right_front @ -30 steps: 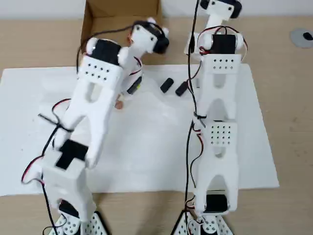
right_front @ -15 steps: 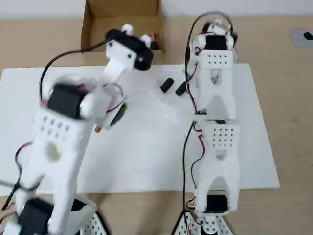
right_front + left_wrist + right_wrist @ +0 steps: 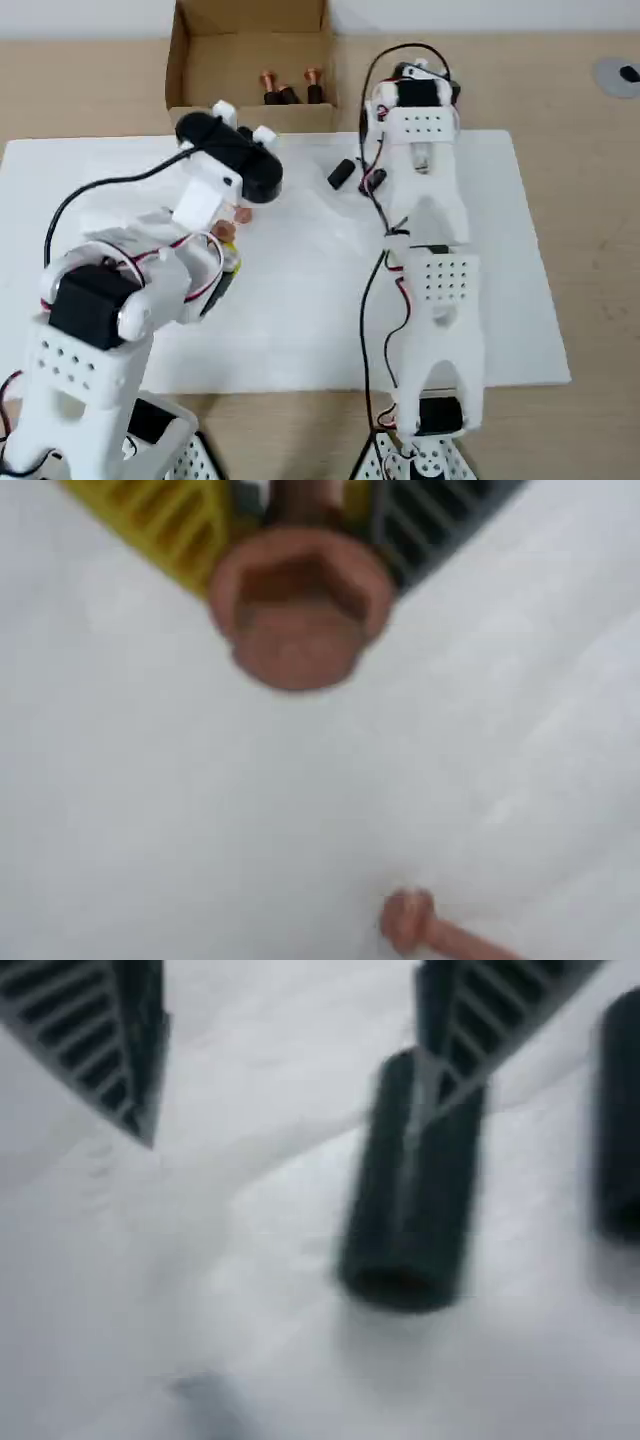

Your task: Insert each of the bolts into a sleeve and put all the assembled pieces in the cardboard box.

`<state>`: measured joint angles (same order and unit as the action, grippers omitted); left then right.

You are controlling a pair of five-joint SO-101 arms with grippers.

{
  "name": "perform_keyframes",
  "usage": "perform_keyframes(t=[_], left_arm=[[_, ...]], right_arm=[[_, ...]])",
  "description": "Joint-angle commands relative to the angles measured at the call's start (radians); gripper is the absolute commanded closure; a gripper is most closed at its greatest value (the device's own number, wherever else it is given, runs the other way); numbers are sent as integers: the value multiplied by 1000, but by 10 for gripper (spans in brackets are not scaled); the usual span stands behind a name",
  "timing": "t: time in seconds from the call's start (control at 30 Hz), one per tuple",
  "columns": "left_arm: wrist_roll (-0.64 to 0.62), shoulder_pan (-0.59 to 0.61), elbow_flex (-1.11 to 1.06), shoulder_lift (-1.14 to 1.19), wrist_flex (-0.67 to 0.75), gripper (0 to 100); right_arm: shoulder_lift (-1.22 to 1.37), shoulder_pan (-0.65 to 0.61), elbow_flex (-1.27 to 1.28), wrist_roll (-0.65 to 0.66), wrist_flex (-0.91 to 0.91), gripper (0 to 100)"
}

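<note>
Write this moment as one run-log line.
left pincer: shut on copper hex-head bolt | right pincer: open at black cylindrical sleeve | cardboard box: assembled pieces inside

A brown wooden table [image 3: 590, 200] is stretching across the whole view, with thin darker lines running through the wood. A big white sheet [image 3: 300, 320] is lying flat on it, covering the middle and leaving bare wood showing at the far side, the near side and the right. Small wrinkles are showing in the sheet. A little grey round disc [image 3: 617, 74] is sitting on the wood by the far right edge. Behind the table a pale strip [image 3: 520, 14] is running along. Wall or not, it is too hard to tell.
</note>
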<state>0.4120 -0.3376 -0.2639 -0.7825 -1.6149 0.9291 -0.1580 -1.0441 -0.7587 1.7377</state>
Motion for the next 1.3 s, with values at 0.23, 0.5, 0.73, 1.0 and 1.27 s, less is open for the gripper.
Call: perform_keyframes(t=[0.23, 0.5, 0.73, 1.0, 1.27], left_arm=[[-5, -8, -9, -28, 20, 993], [-5, -6, -9, -28, 18, 993], [-3, -6, -9, -28, 18, 993], [-3, -6, -9, -28, 18, 993], [-3, -11, -5, -28, -21, 993]], right_arm=[[19, -39, -68, -95, -68, 790], [156, -27, -73, -97, -166, 790], [165, -12, -73, -87, -169, 844], [170, -13, -71, -94, -120, 990], [159, -12, -143, -94, -43, 989]])
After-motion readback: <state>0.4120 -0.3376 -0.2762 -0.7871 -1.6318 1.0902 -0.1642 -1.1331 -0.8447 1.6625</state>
